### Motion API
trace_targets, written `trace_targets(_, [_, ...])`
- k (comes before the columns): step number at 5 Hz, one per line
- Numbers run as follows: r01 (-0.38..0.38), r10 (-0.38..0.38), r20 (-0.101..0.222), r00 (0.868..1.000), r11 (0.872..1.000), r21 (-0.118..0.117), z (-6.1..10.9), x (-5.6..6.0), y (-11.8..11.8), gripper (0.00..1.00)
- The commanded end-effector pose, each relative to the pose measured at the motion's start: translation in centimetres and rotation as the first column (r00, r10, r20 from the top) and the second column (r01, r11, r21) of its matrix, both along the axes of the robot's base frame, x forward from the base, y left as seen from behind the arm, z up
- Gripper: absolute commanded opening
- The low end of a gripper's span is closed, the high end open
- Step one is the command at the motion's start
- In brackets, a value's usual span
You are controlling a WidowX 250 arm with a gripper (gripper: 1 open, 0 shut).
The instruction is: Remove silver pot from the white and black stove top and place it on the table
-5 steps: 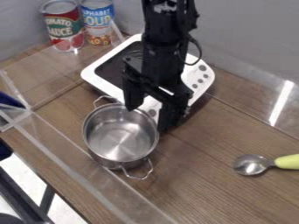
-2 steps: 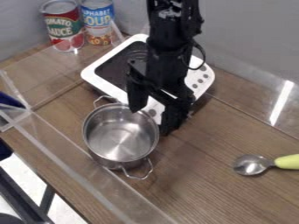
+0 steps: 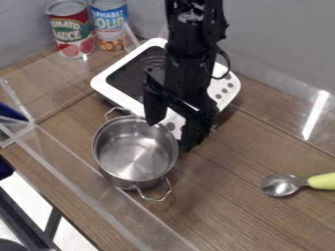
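Note:
The silver pot (image 3: 133, 154) stands upright and empty on the brown wood table (image 3: 249, 211), just in front of the stove top (image 3: 131, 71). That stove top is white with a black glass surface and a button panel on its right edge. My gripper (image 3: 170, 125) hangs from the black arm directly behind the pot's far rim. Its two black fingers are spread apart, open, with nothing between them. One finger sits near the pot's rim on the left, the other to the right of the pot.
Two labelled food cans (image 3: 89, 25) stand behind the stove at the back left. A spoon (image 3: 299, 183) with a yellow-green handle lies at the right. A clear plastic barrier (image 3: 53, 186) runs along the table's front-left edge.
The arm has moved very slightly above the pot. The pot has not moved.

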State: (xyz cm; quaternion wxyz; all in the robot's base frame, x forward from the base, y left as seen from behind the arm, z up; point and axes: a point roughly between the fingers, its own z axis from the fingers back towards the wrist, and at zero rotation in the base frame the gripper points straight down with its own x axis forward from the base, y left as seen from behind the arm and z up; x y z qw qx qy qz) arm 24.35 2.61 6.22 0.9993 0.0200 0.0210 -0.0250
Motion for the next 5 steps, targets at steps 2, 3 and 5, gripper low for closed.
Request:
trace_targets(2, [0.036,-0.037,0.043,0.998,0.999,0.021,0.83,0.20,-0.29,1.00])
trace_targets(3, [0.043,-0.044,0.050,0.998,0.999,0.022,0.70,0.07,-0.02,1.00])
trace_targets(5, [0.056,-0.057,0.063,0.996,0.998,0.020,0.55,0.07,0.40,1.00])
